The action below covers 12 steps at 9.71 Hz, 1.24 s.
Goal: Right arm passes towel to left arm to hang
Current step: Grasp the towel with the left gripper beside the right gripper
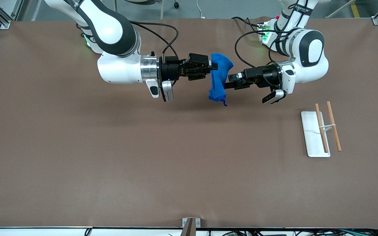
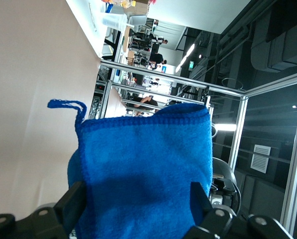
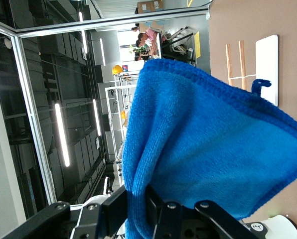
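The royal-blue towel (image 1: 220,78) hangs in the air over the table's middle, between the two grippers. My right gripper (image 1: 213,65) is shut on a fold at the towel's upper edge; the right wrist view shows the fingers (image 3: 161,199) pinching that fold of towel (image 3: 208,144). My left gripper (image 1: 229,82) is at the towel's side toward the left arm. In the left wrist view its fingers (image 2: 76,199) stand wide apart with the towel (image 2: 143,164) between them, so the left gripper (image 2: 137,191) is open. The towel's loop tag (image 2: 69,104) sticks out at one corner.
A hanging rack (image 1: 320,131), a white base plate with two wooden rods, stands on the brown table (image 1: 110,164) toward the left arm's end, nearer the front camera than the grippers. It also shows in the right wrist view (image 3: 266,64).
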Each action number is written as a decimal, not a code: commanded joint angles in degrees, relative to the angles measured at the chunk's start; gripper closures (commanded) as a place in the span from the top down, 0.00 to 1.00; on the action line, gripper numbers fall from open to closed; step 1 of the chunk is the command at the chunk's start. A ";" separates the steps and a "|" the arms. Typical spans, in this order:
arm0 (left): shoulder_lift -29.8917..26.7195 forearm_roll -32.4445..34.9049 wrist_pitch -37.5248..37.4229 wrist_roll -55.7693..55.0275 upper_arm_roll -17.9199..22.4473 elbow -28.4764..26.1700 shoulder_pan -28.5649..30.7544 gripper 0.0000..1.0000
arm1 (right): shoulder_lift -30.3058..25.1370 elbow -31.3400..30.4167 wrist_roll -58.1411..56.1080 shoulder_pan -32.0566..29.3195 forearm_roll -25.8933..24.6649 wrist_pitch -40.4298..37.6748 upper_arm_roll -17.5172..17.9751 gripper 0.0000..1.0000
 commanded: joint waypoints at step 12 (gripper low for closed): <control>-0.02 -5.26 3.50 3.92 -1.70 -2.10 0.56 0.24 | 0.02 0.16 -1.31 -0.29 1.97 0.51 0.69 0.00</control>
